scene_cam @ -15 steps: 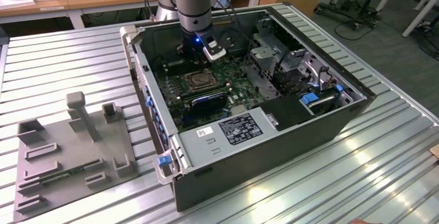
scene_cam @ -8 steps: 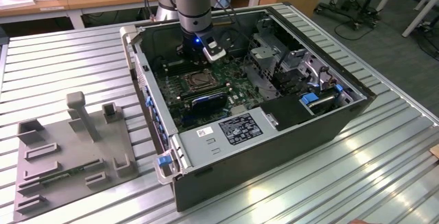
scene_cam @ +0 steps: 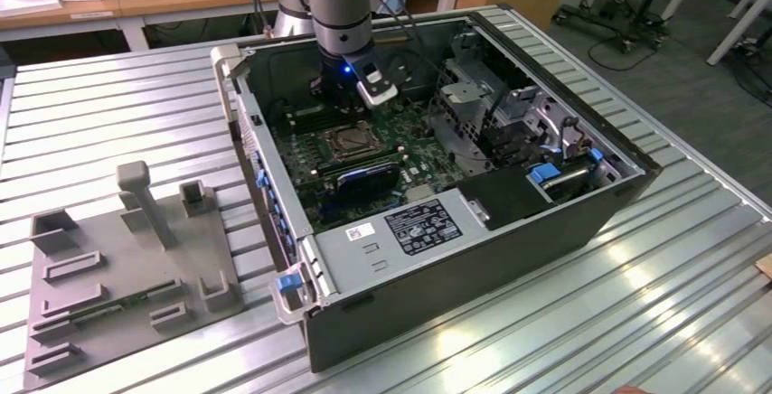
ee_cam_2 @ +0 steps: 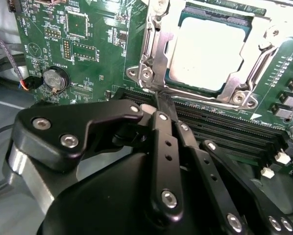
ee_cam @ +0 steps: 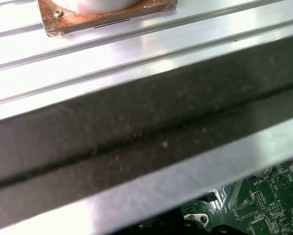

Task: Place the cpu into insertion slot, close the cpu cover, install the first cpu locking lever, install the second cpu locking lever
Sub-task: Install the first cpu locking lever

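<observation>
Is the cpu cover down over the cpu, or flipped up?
Down: in the second wrist view the cpu cover lies flat, framing the seated cpu.

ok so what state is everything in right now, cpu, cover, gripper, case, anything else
cpu, lying flat with its metal top up, framed by the cover
cpu cover, folded down over the cpu's edges
gripper, jaws shut, holding nothing, tips close by the cpu cover
computer case, lying on its side, side panel off
coin cell battery, seated in its holder
</observation>
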### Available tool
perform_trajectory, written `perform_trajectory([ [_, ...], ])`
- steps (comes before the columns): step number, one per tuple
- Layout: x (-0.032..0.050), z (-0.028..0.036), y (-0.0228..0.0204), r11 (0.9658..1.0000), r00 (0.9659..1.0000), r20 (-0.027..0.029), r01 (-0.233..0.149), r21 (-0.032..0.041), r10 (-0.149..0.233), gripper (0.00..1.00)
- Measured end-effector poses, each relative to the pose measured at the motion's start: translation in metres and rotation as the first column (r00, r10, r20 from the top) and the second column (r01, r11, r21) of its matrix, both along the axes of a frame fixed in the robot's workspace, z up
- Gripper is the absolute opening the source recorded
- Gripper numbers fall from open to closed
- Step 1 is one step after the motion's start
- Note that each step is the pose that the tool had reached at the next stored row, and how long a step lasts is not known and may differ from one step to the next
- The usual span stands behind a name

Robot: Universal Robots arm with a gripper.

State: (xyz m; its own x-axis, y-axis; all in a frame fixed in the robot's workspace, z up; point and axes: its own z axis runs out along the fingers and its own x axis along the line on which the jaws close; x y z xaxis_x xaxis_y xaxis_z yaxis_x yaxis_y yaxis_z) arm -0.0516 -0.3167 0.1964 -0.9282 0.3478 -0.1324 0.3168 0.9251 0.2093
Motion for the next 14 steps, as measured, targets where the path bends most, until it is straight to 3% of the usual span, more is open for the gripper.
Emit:
perform_trajectory([
  [7,0.0000,0.0113,0.0000,1.0000,1.0000,0.0001,0.000,0.0001,0.000,0.11],
  [14,0.0000,0.0126,0.0000,1.0000,1.0000,0.0001,0.000,0.0001,0.000,0.11],
])
